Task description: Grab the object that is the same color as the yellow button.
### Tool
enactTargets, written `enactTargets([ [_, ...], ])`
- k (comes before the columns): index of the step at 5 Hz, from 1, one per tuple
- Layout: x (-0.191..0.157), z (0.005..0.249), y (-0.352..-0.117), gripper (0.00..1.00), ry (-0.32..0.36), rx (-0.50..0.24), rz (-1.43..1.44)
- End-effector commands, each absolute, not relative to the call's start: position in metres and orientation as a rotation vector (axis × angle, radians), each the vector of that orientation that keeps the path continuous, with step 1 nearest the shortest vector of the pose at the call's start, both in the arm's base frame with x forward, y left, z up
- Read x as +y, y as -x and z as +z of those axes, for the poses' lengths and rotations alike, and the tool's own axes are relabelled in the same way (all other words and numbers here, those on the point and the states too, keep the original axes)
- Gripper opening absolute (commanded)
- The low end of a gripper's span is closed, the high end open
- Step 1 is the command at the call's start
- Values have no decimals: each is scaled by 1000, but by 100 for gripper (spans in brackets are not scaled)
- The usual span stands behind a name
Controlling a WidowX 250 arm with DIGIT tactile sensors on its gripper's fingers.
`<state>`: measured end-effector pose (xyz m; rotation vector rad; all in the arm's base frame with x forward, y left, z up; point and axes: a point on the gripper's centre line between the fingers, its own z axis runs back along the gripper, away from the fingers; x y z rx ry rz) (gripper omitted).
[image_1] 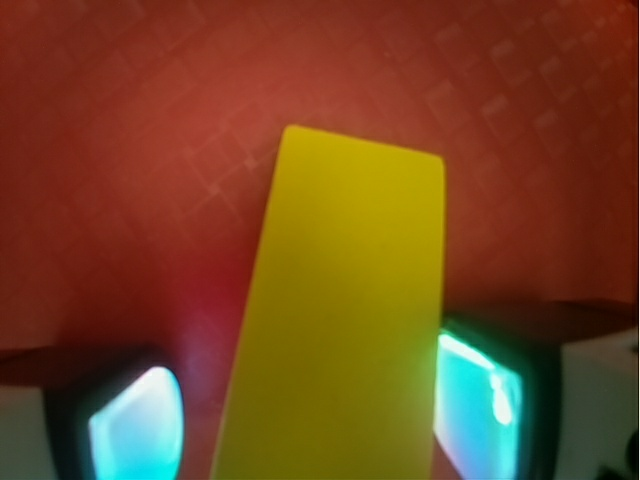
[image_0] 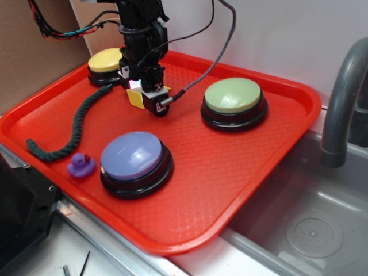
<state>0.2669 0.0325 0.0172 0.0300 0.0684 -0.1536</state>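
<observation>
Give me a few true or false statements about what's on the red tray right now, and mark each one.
1. The small yellow wedge-shaped block sits between the gripper jaws. True.
2. The round purple dome button is at the tray's far corner. False: it sits near the front edge; the round yellow dome button is at the far corner.
3. The small purple rubber duck rests beside the purple button. True.
4. The dark green twisted rope is draped over the round pale green dome button. False: it lies on the red plastic tray, left of the gripper.

Bare tray right of the wedge — yellow button seemingly close behind.
</observation>
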Motion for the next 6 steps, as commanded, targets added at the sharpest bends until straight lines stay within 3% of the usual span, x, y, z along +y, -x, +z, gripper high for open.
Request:
enactTargets([
  [1,48,28,-271,0,-41,28,-102],
  [2,55,63,-259,0,-49,4,14],
  [3,75,110,-229,0,6,-107,218],
  [4,79,160,-212,0,13,-134,237],
  [5,59,208,-214,0,49,-176,126],
  [6,52,225,-212,0,36,-174,101],
])
